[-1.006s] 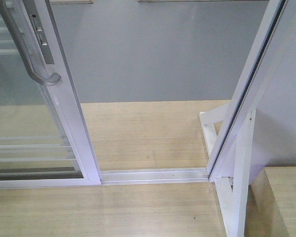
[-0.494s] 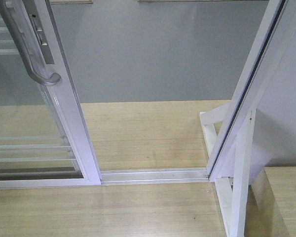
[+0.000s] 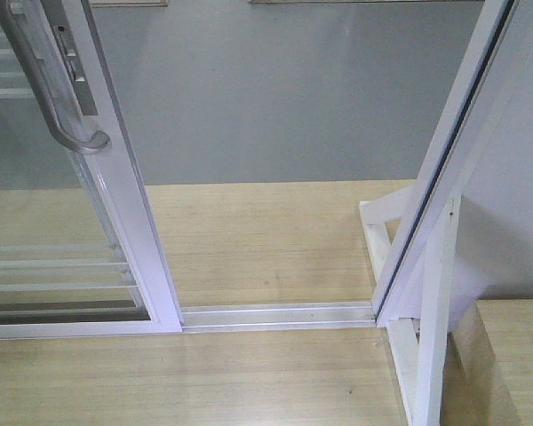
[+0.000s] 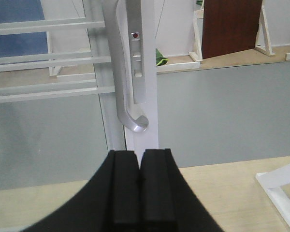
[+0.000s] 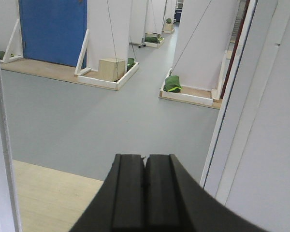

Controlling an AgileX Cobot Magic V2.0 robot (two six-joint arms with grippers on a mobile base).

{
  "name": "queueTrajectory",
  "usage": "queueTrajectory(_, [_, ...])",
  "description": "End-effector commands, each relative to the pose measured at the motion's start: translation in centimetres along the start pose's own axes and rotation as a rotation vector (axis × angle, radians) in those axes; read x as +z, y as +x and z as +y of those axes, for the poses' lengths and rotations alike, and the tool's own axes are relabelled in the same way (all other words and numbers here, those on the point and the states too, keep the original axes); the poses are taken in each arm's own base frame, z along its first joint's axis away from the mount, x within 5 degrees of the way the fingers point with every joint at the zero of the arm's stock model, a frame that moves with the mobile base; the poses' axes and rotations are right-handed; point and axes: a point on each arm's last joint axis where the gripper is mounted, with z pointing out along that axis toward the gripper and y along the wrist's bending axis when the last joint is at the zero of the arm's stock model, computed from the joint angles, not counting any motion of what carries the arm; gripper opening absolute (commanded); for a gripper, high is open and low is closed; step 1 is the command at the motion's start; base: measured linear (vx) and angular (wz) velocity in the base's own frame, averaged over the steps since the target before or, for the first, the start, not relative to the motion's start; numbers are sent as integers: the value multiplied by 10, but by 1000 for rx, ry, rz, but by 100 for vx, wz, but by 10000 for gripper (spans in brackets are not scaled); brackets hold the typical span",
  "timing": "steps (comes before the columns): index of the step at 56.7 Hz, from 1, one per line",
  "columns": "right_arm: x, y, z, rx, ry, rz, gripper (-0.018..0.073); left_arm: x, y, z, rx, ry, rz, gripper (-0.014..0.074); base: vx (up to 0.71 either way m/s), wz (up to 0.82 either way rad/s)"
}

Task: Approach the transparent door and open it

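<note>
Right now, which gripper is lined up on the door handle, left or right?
The left gripper: shut, just below the curved grey handle on the transparent door stile. The right gripper, also shut, faces the open gap and grey floor, no handle ahead.

R hand [image 5: 145, 193] sat at bottom centre, black pads pressed together, nothing between them. Below it, light wood floor [image 5: 48, 193], then grey floor [image 5: 101, 121] beyond. White frame post [image 5: 2, 159] ran up the left edge; white door frame [image 5: 241, 96] w/ dark seal slanted at right. Far back: blue door [image 5: 53, 29], tan box [image 5: 111, 68] on a white-edged platform, green bag [image 5: 172, 84] by a white partition.
</note>
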Motion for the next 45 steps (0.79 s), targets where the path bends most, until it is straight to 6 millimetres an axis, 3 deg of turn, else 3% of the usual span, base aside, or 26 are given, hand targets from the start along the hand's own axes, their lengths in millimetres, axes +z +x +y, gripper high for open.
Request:
queueTrajectory(1, [-2,-15,0,-13,-6,-92,-4,-1,-17,2,-18,-12,-104,0,0,0])
queueTrajectory(8, [-2,-15,0,-13,-6,-92,-4,-2,-13,1,-22,-3,-68,0,0,0])
queueTrajectory(14, [-2,-15,0,-13,-6,-92,-4,-4,2,0,-7,-8,-68,0,0,0])
queueTrajectory(28, [-2,-15,0,-13,-6,-92,-4,0,80,-2,-20,-30,-125,0,0,0])
queueTrajectory(45, [-2,-15,0,-13,-6,-92,-4,-1,82,-3,-11,-21,-95,0,0,0])
